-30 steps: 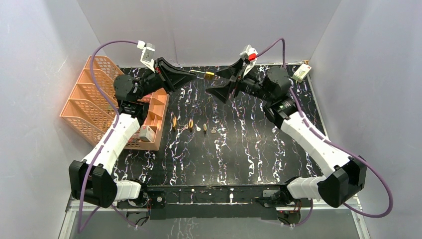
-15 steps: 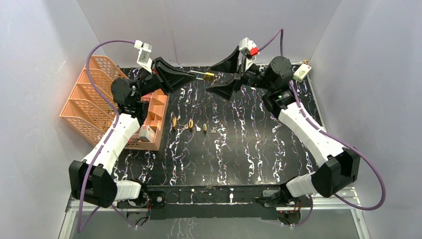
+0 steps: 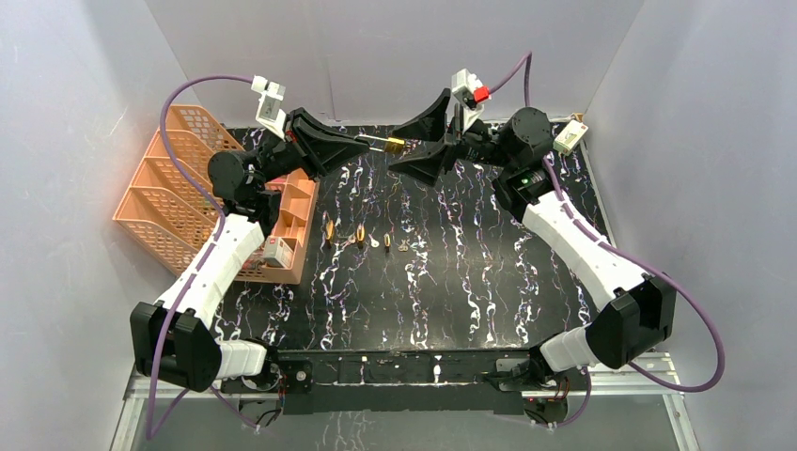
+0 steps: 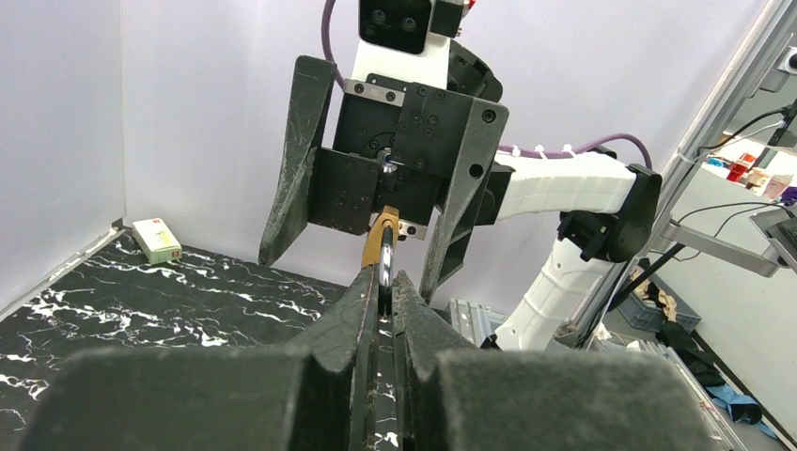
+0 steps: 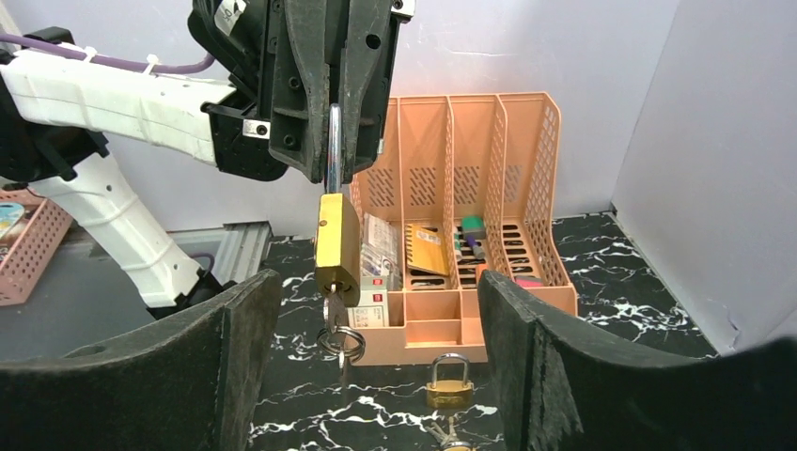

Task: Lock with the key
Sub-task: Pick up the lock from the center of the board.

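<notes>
Now the left pincer (image 3: 362, 142) stays clamped on the shackle (image 5: 334, 155), holding the padlock (image 5: 336, 246) aloft over the counter's (image 3: 470, 282) far edge. Its long axis runs along that pincer's line, with the keyhole end and inserted key (image 5: 333, 313) pointing at the right pincer (image 5: 376, 282). That pincer has rolled but stayed close, its fingers (image 5: 526, 376) apart and touching nothing, so the turn probably remains.

Far side: the left gripper (image 3: 365, 144) clamps a padlock (image 3: 396, 144) (brass), which sits between the spread fingers of the right gripper (image 3: 398, 151)
</notes>
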Controlling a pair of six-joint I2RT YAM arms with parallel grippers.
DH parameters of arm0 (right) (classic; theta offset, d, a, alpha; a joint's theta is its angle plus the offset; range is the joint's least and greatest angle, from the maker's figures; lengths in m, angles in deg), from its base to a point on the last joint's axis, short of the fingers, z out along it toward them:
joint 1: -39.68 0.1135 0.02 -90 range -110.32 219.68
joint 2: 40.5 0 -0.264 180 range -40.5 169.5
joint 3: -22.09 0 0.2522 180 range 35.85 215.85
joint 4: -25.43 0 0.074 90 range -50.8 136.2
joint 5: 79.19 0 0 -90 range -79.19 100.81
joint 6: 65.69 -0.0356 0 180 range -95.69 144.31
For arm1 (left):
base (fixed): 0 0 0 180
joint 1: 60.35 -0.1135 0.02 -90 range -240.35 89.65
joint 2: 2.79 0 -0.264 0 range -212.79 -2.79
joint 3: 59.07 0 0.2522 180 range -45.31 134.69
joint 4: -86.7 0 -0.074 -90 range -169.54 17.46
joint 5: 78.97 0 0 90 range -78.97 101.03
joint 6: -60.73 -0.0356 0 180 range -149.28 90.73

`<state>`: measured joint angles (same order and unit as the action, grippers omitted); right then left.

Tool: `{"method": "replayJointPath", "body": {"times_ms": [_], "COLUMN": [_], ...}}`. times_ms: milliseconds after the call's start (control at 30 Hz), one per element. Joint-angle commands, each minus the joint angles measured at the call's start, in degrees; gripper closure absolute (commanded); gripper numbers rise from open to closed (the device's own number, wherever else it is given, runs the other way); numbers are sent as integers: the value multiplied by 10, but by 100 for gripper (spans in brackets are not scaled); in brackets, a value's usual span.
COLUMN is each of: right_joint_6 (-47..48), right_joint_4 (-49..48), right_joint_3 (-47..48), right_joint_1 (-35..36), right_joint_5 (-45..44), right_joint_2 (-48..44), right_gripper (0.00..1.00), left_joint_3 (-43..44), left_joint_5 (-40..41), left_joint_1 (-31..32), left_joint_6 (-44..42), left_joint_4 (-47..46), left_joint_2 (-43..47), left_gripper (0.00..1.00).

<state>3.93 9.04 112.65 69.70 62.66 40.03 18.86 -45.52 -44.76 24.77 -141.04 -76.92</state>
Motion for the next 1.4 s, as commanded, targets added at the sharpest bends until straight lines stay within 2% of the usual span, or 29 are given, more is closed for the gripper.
{"method": "replayJointPath", "body": {"times_ms": [0,200,400,600,667,733,1033,1067,1100,1133,1167,1367], "right_joint_6": [-24,-34,-34,-32,-37,-45,-73,-68,-63,-57,-52,-47], "right_joint_4": [-45,-31,-25,-17,-16,-10,39,41,46,47,47,55], "right_joint_3": [22,34,31,37,43,52,100,98,96,92,90,104], "right_joint_1": [0,0,0,0,0,0,-8,-8,-8,-8,-8,-9], "right_joint_5": [3,5,-7,-11,-7,-1,63,61,56,51,49,54], "right_joint_2": [-4,-3,-15,-19,-15,-8,16,13,11,6,3,5], "right_gripper": [20,31,38,64,79,100,100,93,71,54,48,43], "left_joint_3": [11,9,4,3,3,2,14,14,14,14,15,20], "left_joint_5": [4,1,0,0,0,-2,-28,-27,-25,-23,-22,-20], "left_joint_1": [-2,-2,-2,-2,-2,-2,-6,-6,-6,-7,-7,-7], "left_joint_6": [-7,-8,-12,-14,-14,-14,-9,-9,-9,-9,-10,-9], "left_joint_4": [-45,-49,-50,-50,-50,-50,-50,-50,-50,-50,-50,-49], "left_joint_2": [8,4,4,2,1,1,0,0,1,1,1,0], "left_gripper": [100,100,100,100,100,100,100,100,100,100,100,100]}}
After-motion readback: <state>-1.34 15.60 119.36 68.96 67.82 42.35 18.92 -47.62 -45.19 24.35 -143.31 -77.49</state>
